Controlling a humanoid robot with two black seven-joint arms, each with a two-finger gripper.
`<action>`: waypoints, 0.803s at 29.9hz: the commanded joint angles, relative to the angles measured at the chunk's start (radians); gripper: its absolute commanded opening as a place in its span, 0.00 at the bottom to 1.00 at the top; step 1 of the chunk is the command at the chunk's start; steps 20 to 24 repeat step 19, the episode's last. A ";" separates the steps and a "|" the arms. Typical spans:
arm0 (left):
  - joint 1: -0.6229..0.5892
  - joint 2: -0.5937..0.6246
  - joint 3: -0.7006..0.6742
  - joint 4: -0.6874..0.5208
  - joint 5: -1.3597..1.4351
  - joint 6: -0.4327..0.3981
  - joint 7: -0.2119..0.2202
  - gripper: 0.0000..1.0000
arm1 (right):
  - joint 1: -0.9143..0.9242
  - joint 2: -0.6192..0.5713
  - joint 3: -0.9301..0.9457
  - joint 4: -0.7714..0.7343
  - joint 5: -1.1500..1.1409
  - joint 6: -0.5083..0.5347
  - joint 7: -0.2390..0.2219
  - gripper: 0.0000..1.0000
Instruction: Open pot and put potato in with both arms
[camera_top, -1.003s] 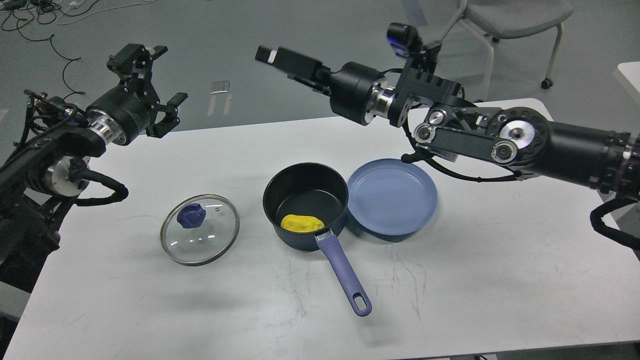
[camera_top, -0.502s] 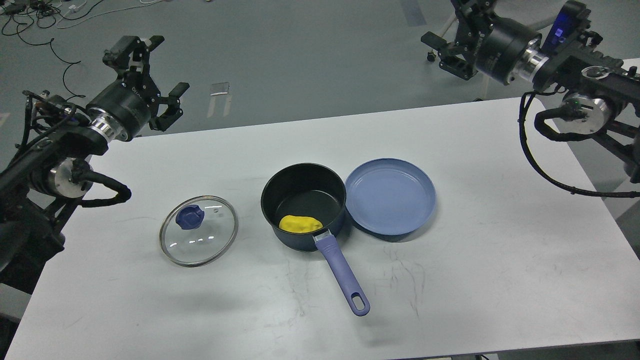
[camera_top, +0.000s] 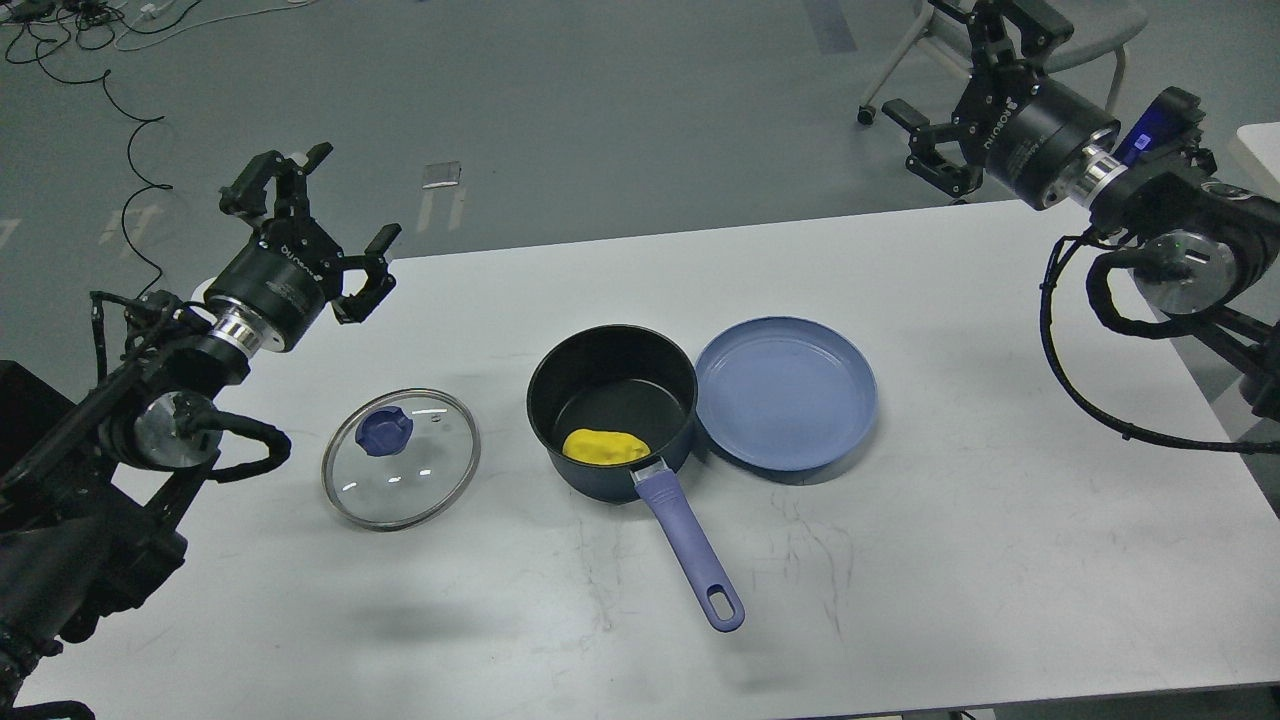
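A black pot (camera_top: 612, 372) with a blue handle (camera_top: 690, 545) stands uncovered at the middle of the white table (camera_top: 1000, 500). The yellow potato (camera_top: 604, 446) lies inside it. The glass lid (camera_top: 400, 458) with a blue knob lies flat on the table left of the pot. My left gripper (camera_top: 318, 215) is open and empty, raised over the table's far left edge. My right gripper (camera_top: 975, 95) is open and empty, raised beyond the table's far right corner.
An empty blue plate (camera_top: 786, 392) sits against the pot's right side. A chair (camera_top: 1050, 40) stands on the floor behind the right gripper. Cables (camera_top: 110, 70) lie on the floor at the far left.
My right arm has swung from above the pot far out to the right. My left arm has shifted slightly right and down. Pot, lid, plate and potato have not moved.
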 joint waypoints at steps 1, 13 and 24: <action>0.049 -0.024 -0.030 -0.017 0.000 -0.023 0.026 0.98 | -0.017 0.002 0.000 0.004 0.002 -0.017 -0.002 1.00; 0.063 -0.055 -0.032 -0.030 0.001 -0.028 0.063 0.98 | -0.020 0.131 -0.016 0.004 0.028 -0.209 -0.048 1.00; 0.065 -0.061 -0.032 -0.030 0.003 -0.026 0.055 0.98 | -0.020 0.182 -0.011 0.005 0.028 -0.232 -0.040 1.00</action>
